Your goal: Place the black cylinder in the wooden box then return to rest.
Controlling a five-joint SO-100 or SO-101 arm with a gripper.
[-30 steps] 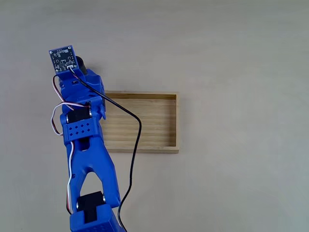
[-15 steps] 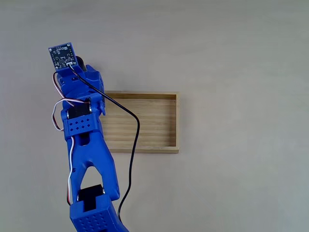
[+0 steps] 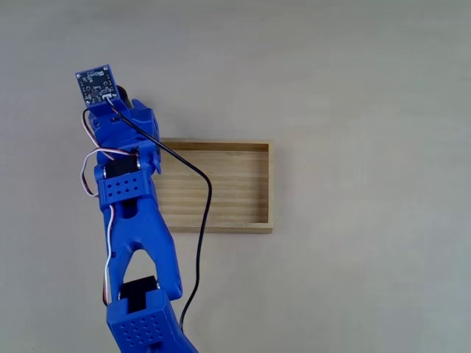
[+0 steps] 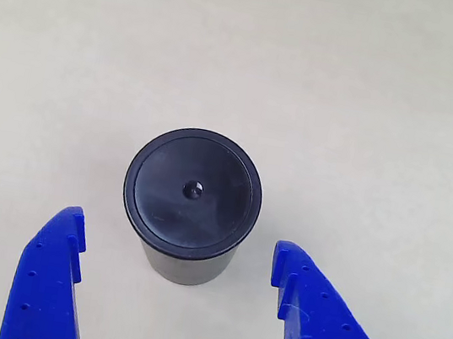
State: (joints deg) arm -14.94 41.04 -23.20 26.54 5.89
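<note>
Pale beige surface: bare and matte in both views, with open room above, right of and below the box in the fixed view.

Blue arm: rising from the bottom edge of the fixed view, leaning up and slightly left, its upper links overlapping the box's left end. Black cable looping from the wrist down across the box floor to the bottom edge; white and red wires bulging off the arm's left side.

Wooden box: shallow, light wood, long sides level in the fixed view, grained plank floor bare where visible, thin low walls, right wall and both right corners unobstructed.

Small blue circuit board: at the arm's tip, tilted, with tiny components; no lettering legible.

Black cylinder: upright on the surface, up and left of the box's top left corner, outside it; only a dark sliver peeking beside the board in the fixed view. Flat round top with a raised rim and a small central dimple; no label or writing.

Gripper: spread wide, blue fingertips flanking the cylinder on either side, clear gaps to both, touching nothing.
</note>
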